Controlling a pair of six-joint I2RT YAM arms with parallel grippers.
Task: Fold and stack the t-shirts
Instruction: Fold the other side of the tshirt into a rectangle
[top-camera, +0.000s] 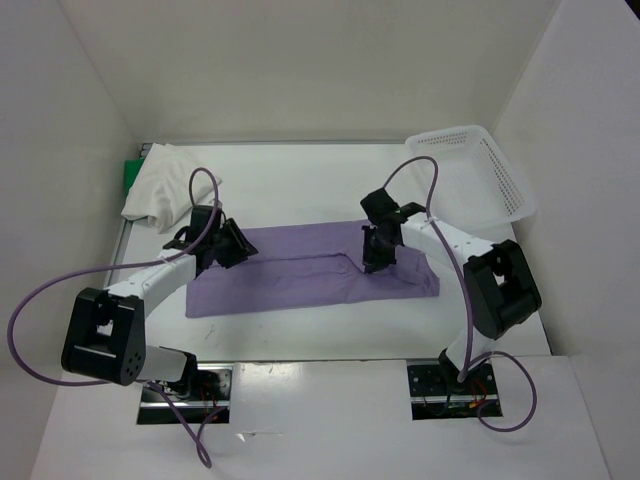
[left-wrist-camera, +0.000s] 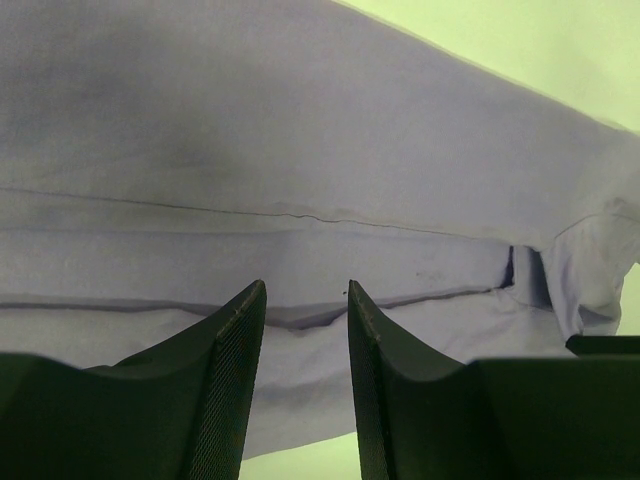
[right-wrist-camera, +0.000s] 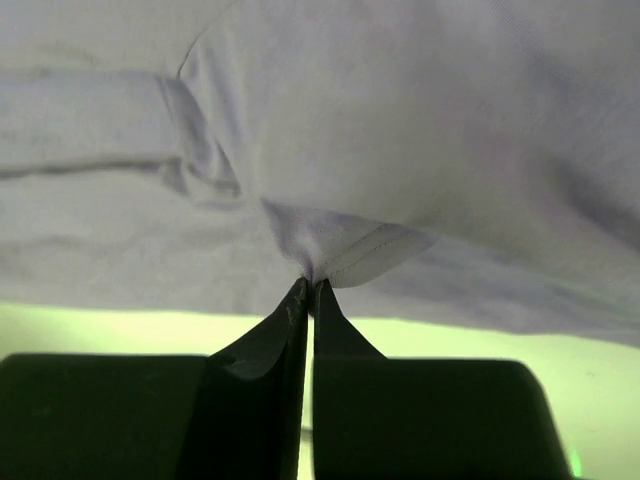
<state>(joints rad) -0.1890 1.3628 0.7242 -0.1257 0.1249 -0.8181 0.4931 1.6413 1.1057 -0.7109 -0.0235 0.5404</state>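
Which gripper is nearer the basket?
Right. The right gripper pinches the purple shirt just short of the basket; the left gripper is at the shirt's opposite end.

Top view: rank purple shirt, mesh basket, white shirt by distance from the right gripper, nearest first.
1. purple shirt: table centre, its edge pinched in the right gripper.
2. mesh basket: far right corner, apart from the gripper.
3. white shirt: far left corner, across the table.

Overhead bright, even, soft shadows; wrist views green-tinted, foreground blurred.
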